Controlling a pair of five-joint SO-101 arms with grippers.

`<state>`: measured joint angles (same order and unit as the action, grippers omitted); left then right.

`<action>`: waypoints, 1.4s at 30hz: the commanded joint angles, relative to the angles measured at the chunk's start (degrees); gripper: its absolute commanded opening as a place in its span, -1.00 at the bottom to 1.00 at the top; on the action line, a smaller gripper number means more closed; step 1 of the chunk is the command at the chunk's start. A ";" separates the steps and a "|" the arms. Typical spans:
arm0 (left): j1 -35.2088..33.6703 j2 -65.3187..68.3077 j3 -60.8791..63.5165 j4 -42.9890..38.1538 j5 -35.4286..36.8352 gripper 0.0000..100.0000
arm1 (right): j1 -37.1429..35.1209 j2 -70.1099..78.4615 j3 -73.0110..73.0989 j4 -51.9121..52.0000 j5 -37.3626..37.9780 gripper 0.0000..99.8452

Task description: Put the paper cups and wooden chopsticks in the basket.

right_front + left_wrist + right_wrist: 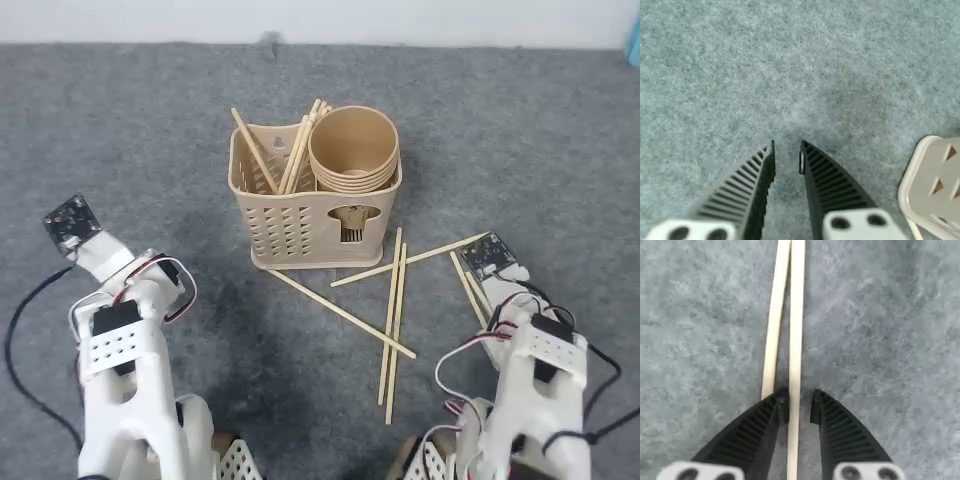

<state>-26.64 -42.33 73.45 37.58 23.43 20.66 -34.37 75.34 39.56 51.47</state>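
The beige basket [300, 225] stands mid-carpet with stacked paper cups [353, 150] and several wooden chopsticks [295, 155] in it. More chopsticks [392, 310] lie loose on the carpet in front of it and to its right. My right gripper [799, 400] is low over a pair of them [468, 285], narrowly open. One chopstick [796, 315] runs between its fingers and the other [775, 315] passes under one finger. My left gripper [787, 150] hovers over bare carpet beside the basket's corner [932, 185], slightly open with nothing between its fingers.
Grey carpet covers the whole work area, with a pale wall edge at the back. The left arm [115, 300] sits at the front left, the right arm [530, 350] at the front right. Open carpet lies on both sides of the basket.
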 commanded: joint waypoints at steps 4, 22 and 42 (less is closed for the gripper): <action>0.44 0.26 -1.63 -1.23 -0.70 -0.84 | 1.10 10.15 -7.21 1.01 0.97 -0.98; 0.44 0.26 -1.63 -1.41 -0.70 -0.84 | 3.30 -20.09 -11.08 23.60 -5.27 -0.98; 0.35 0.26 -0.22 -5.45 -0.70 -0.84 | -19.12 -34.24 -23.82 24.31 -54.68 -0.98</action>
<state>-26.64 -41.98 73.54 33.54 23.43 6.15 -67.08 56.88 65.85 2.07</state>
